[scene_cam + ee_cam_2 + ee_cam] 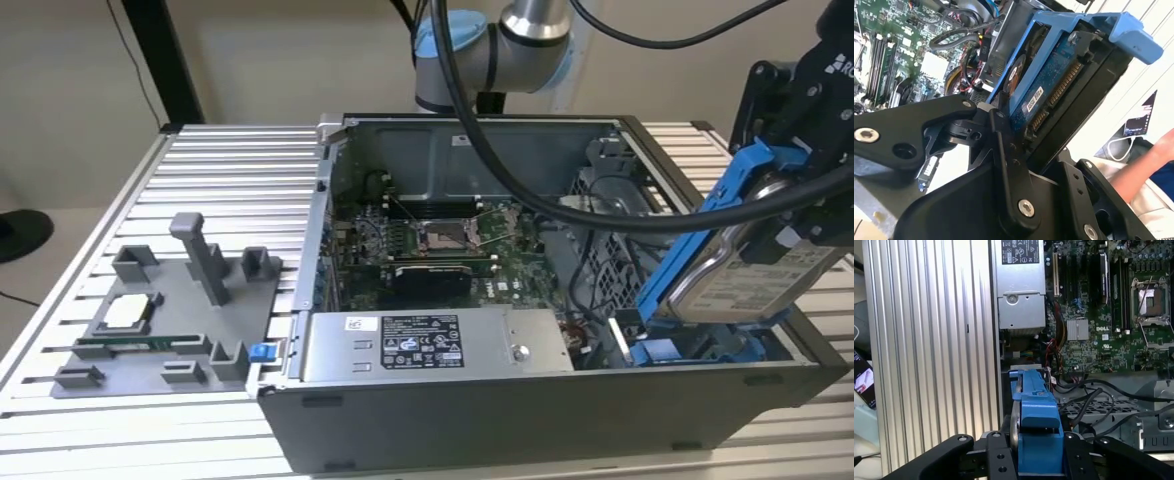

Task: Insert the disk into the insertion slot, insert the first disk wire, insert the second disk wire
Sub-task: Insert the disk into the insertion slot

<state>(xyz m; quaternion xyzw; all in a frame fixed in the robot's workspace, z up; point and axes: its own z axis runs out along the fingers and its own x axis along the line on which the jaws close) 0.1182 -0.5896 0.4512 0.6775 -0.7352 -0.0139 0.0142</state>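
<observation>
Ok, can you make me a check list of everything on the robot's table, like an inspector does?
Surface: ribbed metal table, carrying an open computer case.
Job's things: disk in its blue bracket, steeply tilted, lower end at the insertion slot, not lying flat in it. Disk wires: cannot tell which they are.
Clutter: grey fixture with upright posts at the exterior view's left; power-supply box inside the case.
Grippers: gripper shut on the disk.
Cables: thick black cables hang over the case; red and black wires inside it.
Surroundings: beige wall; a person's arm in the second wrist view.
</observation>
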